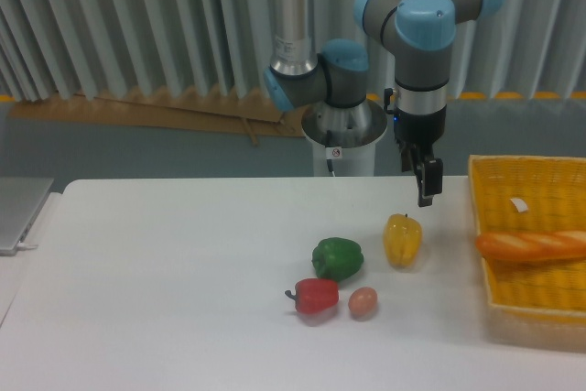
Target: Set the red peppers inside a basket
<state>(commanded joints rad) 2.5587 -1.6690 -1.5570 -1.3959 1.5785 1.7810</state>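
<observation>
Your gripper (426,191) hangs above the surface (165,281), carrying nothing. The fingers (427,179) show as one dark mass edge-on, so you cannot tell whether they are parted or closed.

The red pepper (317,296) lies on the surface well below and to the left of the fingers, on its side with the dark stem pointing left. Nothing touches it from above, so I judge it free to be taken. The green pepper (337,258) sits just behind it, and a small tan egg-shaped thing (363,301) just to its right; expect a tight descent there. A yellow pepper (403,240) stands upright almost directly under the fingers and is not your target.

The basket (531,304) sits to the right of the fingers, low-sided, with a bread loaf (531,244) lying across it; bare weave remains on either side of the loaf.

The surface is plain white. Behind the arm you have a grey corrugated wall (119,25).
</observation>
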